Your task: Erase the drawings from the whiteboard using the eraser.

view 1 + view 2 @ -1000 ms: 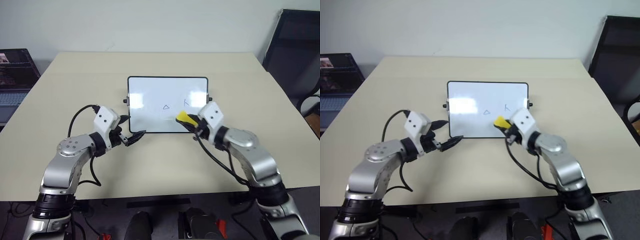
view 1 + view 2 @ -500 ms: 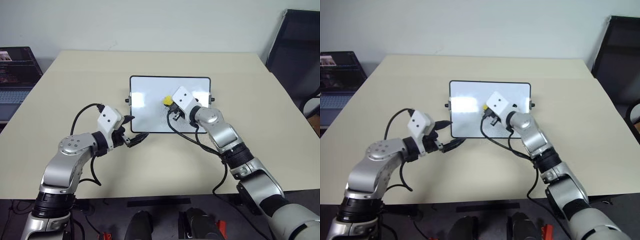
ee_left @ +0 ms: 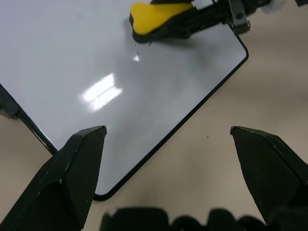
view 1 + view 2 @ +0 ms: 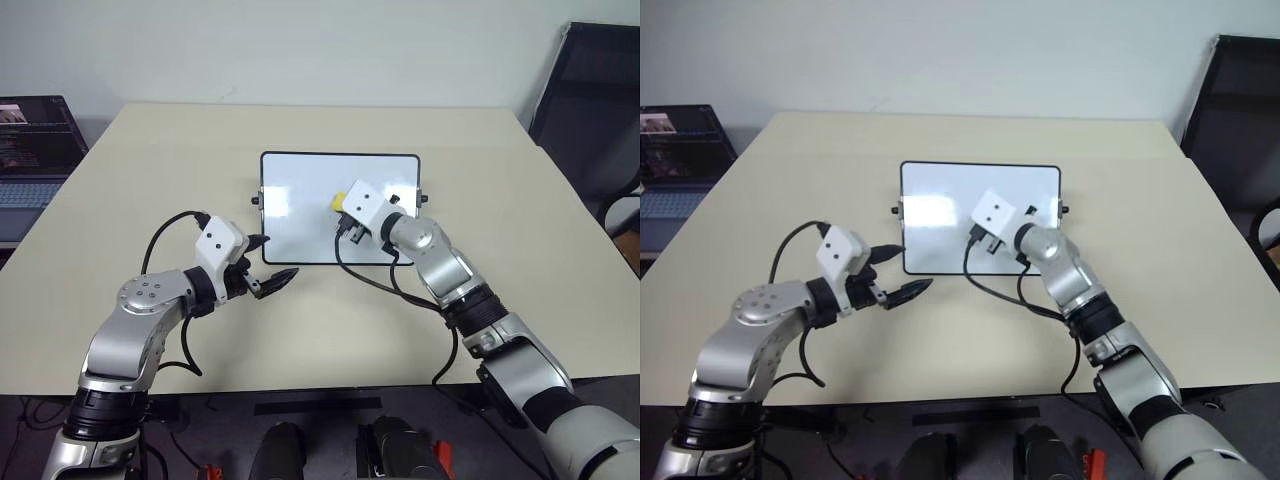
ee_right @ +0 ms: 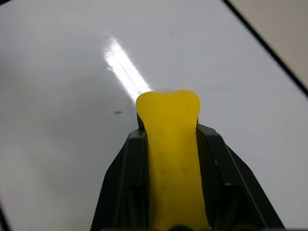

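The whiteboard (image 4: 300, 200) lies flat in the middle of the table. My right gripper (image 4: 342, 207) is shut on the yellow eraser (image 4: 339, 201) and holds it down on the board's middle; the wrist view shows the eraser (image 5: 171, 144) clamped between both fingers. Of the drawings I see only a faint dark speck (image 5: 118, 112) beside the eraser; the rest is covered by the gripper or too faint to make out. My left gripper (image 4: 272, 259) stands open at the board's near left corner (image 3: 103, 195), holding nothing.
The beige table (image 4: 150, 180) has wide bare room on all sides of the board. An open laptop (image 4: 35, 150) sits off the table's left edge. A black chair (image 4: 590, 100) stands at the right.
My right gripper has carried the eraser from the board's near right edge up and left onto its middle, covering where the triangle showed. The left gripper has stayed put.
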### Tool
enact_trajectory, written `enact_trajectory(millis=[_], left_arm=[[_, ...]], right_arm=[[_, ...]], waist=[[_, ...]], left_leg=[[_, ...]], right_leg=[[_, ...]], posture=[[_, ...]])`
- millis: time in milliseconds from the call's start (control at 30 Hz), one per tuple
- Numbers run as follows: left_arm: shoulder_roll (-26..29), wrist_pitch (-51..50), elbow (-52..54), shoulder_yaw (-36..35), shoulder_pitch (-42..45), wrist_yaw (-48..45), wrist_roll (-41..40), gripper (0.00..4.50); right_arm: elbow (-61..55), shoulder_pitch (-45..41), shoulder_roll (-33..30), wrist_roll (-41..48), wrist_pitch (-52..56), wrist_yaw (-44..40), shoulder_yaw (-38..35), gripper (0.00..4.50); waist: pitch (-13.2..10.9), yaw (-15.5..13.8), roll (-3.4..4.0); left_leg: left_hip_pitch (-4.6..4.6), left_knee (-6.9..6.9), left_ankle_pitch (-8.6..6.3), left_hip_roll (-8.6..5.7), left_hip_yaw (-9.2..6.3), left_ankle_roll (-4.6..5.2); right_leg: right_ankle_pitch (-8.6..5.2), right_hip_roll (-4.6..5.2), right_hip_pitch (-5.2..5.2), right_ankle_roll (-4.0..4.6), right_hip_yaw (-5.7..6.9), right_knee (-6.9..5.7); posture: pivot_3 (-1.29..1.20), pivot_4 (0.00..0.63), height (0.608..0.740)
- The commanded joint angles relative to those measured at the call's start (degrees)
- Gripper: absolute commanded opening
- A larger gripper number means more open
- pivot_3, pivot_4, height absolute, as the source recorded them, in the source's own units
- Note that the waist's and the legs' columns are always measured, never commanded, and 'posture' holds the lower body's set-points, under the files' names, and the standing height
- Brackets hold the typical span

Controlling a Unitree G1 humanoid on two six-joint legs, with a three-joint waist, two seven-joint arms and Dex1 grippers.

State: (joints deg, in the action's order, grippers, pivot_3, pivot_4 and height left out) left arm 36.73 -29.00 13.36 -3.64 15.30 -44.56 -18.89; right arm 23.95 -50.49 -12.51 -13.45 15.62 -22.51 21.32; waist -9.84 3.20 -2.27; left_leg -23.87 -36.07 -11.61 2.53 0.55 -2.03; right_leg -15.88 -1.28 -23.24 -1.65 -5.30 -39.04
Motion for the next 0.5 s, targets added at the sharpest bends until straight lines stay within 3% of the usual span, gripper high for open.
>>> enact_trajectory(millis=[33, 233, 500], left_arm=[[-0.1, 1.6, 0.6, 0.1, 0.2, -0.4, -0.1, 4.50], [-0.2, 2.0, 0.6, 0.6, 0.1, -0.2, -0.2, 4.50], [-0.5, 2.2, 0.6, 0.6, -0.2, -0.1, -0.3, 4.50]], right_arm=[[-0.3, 0.6, -0.9, -0.5, 0.9, -1.7, -0.8, 0.99], [-4.7, 3.9, -2.3, -0.7, 4.7, -10.7, 3.0, 0.99], [-1.8, 0.6, -2.2, -1.8, 2.5, -3.6, -1.1, 0.99]], waist=[[0.0, 0.1, 0.00], [0.0, 0.1, 0.00], [0.0, 0.1, 0.01]], left_leg=[[0.00, 0.01, 0.00, 0.01, -0.01, 0.00], [0.00, 0.05, -0.01, 0.02, -0.02, 0.00], [0.03, -0.02, 0.01, 0.03, 0.00, 0.02]], right_leg=[[0.00, 0.00, -0.01, 0.01, -0.02, 0.00], [0.05, 0.00, -0.02, 0.10, -0.01, 0.00], [0.02, 0.00, 0.00, -0.06, -0.05, -0.03]], posture=[[0.00, 0.150, 0.740], [0.00, 0.150, 0.740], [0.00, 0.150, 0.740]])
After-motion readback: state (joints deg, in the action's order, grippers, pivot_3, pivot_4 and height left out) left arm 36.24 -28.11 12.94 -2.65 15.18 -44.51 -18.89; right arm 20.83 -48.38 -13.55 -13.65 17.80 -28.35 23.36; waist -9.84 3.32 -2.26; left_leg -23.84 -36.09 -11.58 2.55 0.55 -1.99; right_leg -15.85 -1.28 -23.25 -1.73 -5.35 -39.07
